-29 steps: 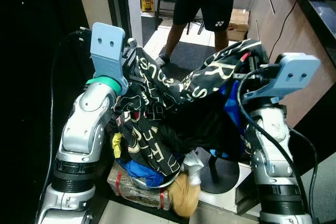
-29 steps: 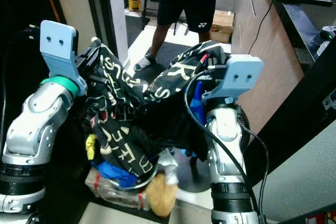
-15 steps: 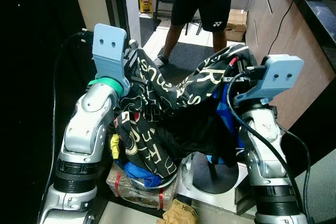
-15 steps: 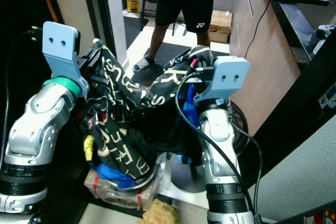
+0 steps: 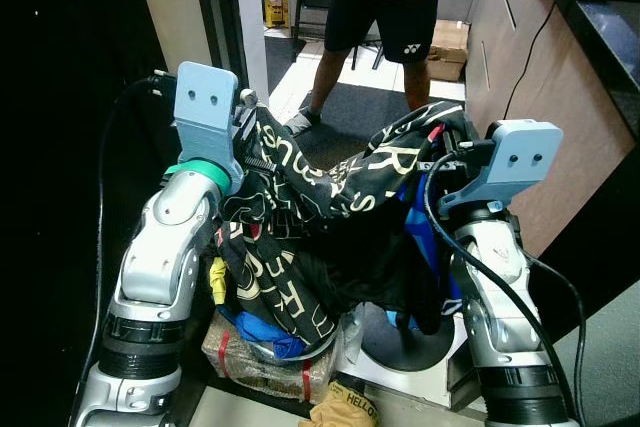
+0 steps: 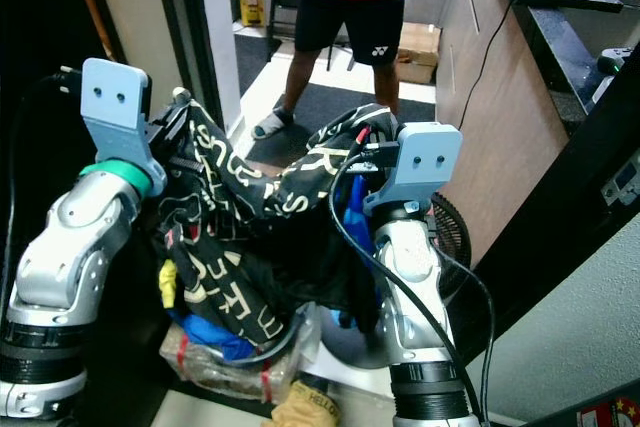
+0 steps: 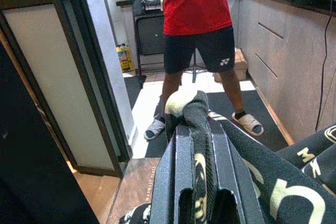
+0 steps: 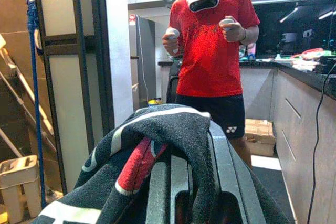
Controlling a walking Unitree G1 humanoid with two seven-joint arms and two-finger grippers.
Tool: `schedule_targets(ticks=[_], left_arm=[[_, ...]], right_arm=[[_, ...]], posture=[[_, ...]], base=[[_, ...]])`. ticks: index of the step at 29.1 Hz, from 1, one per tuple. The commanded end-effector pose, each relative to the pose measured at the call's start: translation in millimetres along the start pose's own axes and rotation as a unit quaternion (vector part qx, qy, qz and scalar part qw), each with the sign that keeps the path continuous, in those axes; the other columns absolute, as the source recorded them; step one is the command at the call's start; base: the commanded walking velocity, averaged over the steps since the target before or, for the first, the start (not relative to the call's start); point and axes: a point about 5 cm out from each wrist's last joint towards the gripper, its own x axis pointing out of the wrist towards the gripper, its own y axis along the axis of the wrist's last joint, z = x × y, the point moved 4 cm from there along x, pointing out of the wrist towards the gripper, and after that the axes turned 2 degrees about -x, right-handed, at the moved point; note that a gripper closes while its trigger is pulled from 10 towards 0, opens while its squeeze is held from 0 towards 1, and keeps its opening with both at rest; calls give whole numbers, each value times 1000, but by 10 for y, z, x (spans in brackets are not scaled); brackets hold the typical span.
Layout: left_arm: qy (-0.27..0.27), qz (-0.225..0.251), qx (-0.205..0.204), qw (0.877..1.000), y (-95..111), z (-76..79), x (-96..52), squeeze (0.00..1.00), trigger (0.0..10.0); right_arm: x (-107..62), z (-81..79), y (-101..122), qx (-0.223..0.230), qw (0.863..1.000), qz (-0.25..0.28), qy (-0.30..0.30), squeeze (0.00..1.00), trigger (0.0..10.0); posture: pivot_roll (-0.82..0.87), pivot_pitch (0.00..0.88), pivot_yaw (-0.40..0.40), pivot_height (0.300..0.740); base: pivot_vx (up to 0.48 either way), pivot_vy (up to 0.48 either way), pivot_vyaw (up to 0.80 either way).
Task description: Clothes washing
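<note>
Left gripper [image 7: 195, 129] raised at chest height, fingers pinched on a fold of the black patterned garment [image 5: 330, 182] — cloth bunched between the fingers in the left wrist view. The garment stretches across between both arms, sagging in the middle, with more of the clothes bundle [image 5: 300, 277] hanging below it: blue fabric [image 5: 262, 329], a bit of yellow, dark pieces. Under the bundle, a basket [image 5: 255, 367] on the floor with more items, and a tan piece with lettering [image 5: 340, 409] lying on the floor just beside it. Right gripper [image 8: 181, 182] at similar height, clamped on the other end of the same garment, red trim showing by its fingers. Behind the robot's load, a person in a red shirt and black shorts [image 5: 385, 7] stands on a dark mat [image 5: 350, 107]. A floor fan base [image 5: 405, 342] sits near the right arm.

Progress — early: clothes are gathered and lifted, held off the basket. No washing machine visible; carrying and loading likely remain.
</note>
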Motion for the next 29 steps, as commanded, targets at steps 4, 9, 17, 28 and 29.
schedule_targets(ticks=[4,9,17,28,29], left_arm=[[5,9,4,1000,38,-28,0,0,10000],[4,7,6,1000,34,-39,-3,0,10000],[1,5,7,1000,31,-35,10,0,10000],[-5,6,8,1000,41,-12,29,0,10000],[-5,6,8,1000,43,-10,31,0,10000]], right_arm=[[44,70,59,8,1000,8,-24,0,10000],[35,73,55,10,1000,6,-29,0,10000],[23,67,60,12,999,7,-32,0,10000],[18,91,81,10,999,9,-37,0,10000],[19,93,84,10,999,10,-38,0,10000]], posture=[[126,0,60,740],[128,0,67,740],[125,0,77,740],[122,0,82,740],[122,0,82,740]], base=[[0,0,-800],[0,0,-800],[0,0,-800],[0,0,-800],[0,0,-800]])
